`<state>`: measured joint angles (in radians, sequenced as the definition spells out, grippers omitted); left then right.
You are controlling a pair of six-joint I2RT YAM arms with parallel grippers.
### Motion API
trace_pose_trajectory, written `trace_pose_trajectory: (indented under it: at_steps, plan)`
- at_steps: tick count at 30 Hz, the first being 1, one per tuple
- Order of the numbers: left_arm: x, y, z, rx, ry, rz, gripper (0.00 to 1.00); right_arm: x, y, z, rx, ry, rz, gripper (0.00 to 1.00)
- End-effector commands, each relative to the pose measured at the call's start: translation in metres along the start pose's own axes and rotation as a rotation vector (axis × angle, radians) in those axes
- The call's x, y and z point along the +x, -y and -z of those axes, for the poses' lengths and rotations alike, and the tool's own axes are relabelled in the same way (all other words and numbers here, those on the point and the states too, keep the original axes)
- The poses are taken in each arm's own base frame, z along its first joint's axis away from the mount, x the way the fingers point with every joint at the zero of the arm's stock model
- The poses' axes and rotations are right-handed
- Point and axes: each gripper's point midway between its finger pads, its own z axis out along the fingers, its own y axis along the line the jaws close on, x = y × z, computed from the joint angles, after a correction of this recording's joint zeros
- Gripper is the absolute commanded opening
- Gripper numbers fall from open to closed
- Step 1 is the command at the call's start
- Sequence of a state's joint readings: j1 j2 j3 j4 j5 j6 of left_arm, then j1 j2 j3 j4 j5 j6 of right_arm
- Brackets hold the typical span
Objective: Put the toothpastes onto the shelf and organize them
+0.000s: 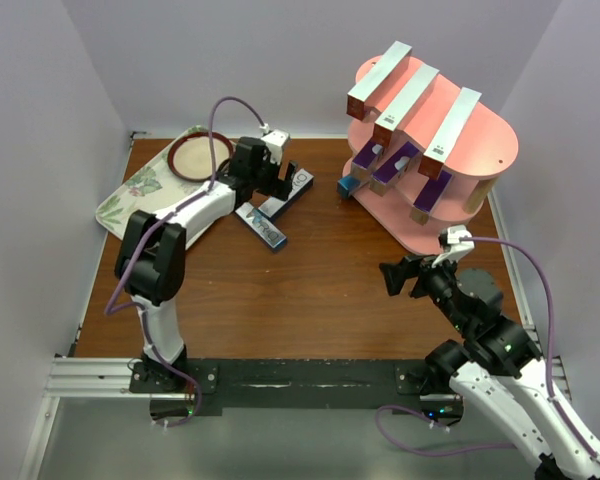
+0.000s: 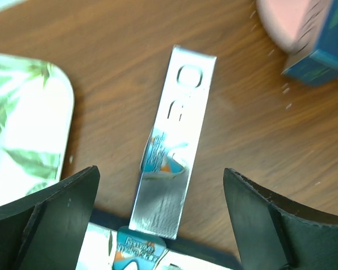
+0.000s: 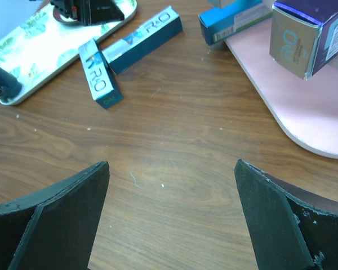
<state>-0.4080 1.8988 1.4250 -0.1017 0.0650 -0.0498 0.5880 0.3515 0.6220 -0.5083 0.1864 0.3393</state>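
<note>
Three toothpastes (image 1: 408, 95) atop shelf (image 1: 485, 140), more below, left claw (image 2: 160, 185) and right claw (image 3: 172, 180) spread wide

The brown wood-grain worktop (image 1: 310, 290) carries a rectangular leaf-patterned tray (image 1: 125, 200) at its far left corner, with a round dark-red dish (image 1: 192, 157) on it. Just right of the tray, two long slim silver-and-teal cardboard toothpaste boxes (image 1: 263, 228) lie flat, meeting at one end in an angle. At the far right stands the tall pink three-tier shelf (image 1: 490, 140) with oval boards and light wooden posts, a blue cardboard box (image 1: 352, 186) lying at the left edge of its bottom board; three silver-white boxes (image 1: 408, 100) lie side by side across its top board and purple boxes (image 1: 437, 185) on the middle one.
</note>
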Motion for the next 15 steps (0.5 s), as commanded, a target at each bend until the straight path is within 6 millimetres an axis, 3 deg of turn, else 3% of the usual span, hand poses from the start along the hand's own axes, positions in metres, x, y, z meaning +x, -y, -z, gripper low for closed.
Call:
trace_pose_trajectory:
  at_steps: [1,5,7,11,15]
  plan:
    - [0.029,-0.012,-0.001,-0.067,-0.099,-0.003,0.97,-0.001,-0.004,-0.004,-0.021,-0.002,0.016,0.98]
    - [0.024,-0.016,0.014,-0.143,-0.066,0.126,0.97,-0.002,-0.004,-0.004,-0.017,-0.003,0.018,0.98]
    - [0.031,-0.018,0.014,-0.167,-0.070,0.161,0.98,-0.002,-0.004,-0.004,-0.018,-0.001,0.017,0.98]
    - [0.045,-0.018,0.001,-0.153,-0.104,0.106,0.99,-0.002,-0.005,-0.004,-0.024,-0.003,0.019,0.98]
    - [0.045,-0.013,-0.007,-0.089,-0.104,-0.003,0.99,-0.002,-0.004,-0.001,-0.022,0.005,0.015,0.98]
